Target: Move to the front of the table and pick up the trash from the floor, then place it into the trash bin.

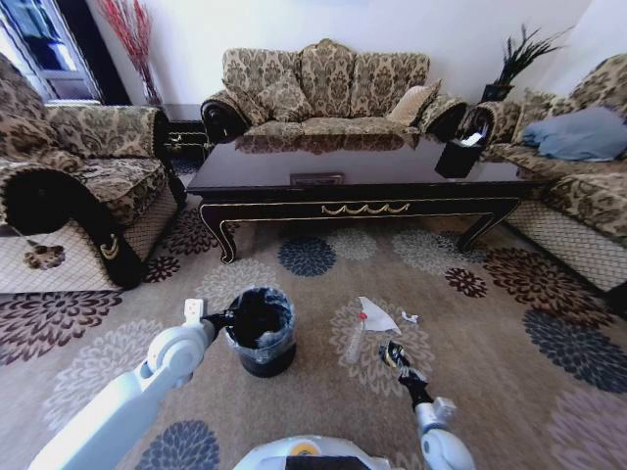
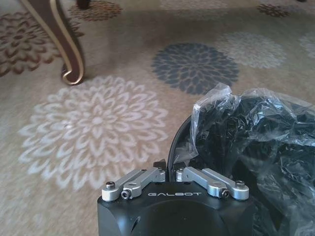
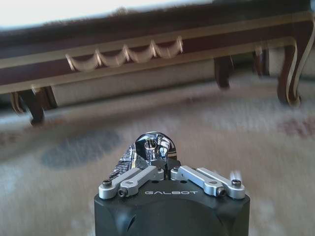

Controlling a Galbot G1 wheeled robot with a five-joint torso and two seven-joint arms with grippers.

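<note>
Right tool (image 1: 397,356) grips the wrapper (image 3: 147,150) above the floor (image 1: 490,392), clear for carrying. Our left tool (image 1: 227,318) pinches the bin (image 1: 263,333) rim, steadying it. Bottle (image 1: 355,341) and sheet (image 1: 377,315) lie near the table (image 1: 353,166).

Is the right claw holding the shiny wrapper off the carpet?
Yes: the right wrist view shows the shiny wrapper pinched in the right claw, raised above the carpet.
</note>
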